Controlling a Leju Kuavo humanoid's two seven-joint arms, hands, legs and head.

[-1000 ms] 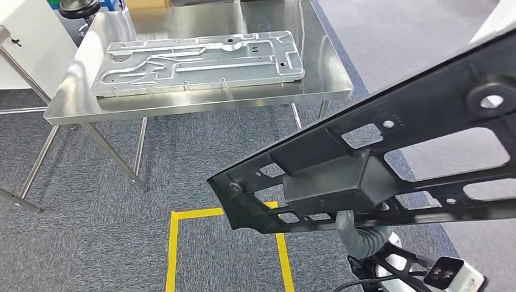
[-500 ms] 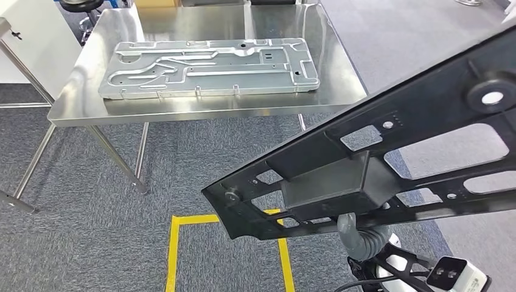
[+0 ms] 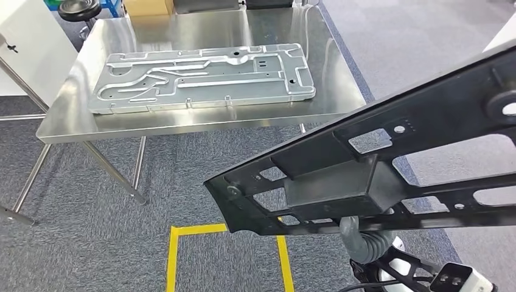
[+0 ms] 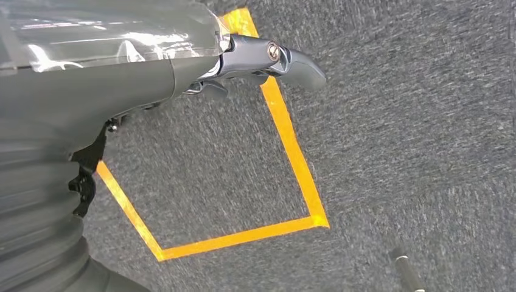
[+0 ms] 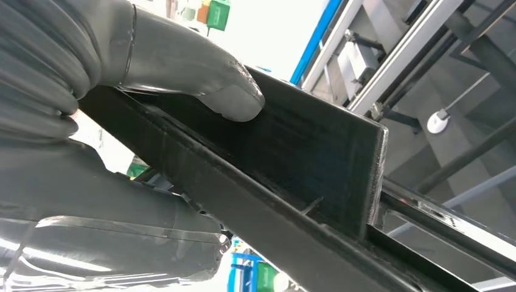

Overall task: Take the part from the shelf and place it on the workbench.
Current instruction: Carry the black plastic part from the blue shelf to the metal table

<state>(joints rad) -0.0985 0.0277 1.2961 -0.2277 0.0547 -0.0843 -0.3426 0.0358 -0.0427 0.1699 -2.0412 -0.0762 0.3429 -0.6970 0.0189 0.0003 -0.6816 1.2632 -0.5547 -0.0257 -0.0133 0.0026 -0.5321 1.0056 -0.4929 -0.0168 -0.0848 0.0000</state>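
One long black perforated metal frame part [image 3: 389, 164] crosses the lower right of the head view. One flat silver stamped metal panel [image 3: 201, 76] lies on one shiny stainless-steel tabletop [image 3: 182, 125] in the upper left. One square of yellow floor tape [image 3: 173, 255] sits at bottom centre. One cardboard box [image 3: 148, 6] and one black stool [image 3: 79, 8] stand at the top edge.

right robot hand [image 5: 122, 121]: grey ribbed cover, thick thumb | left robot hand [image 4: 201, 67]: dark fingers, silver screw
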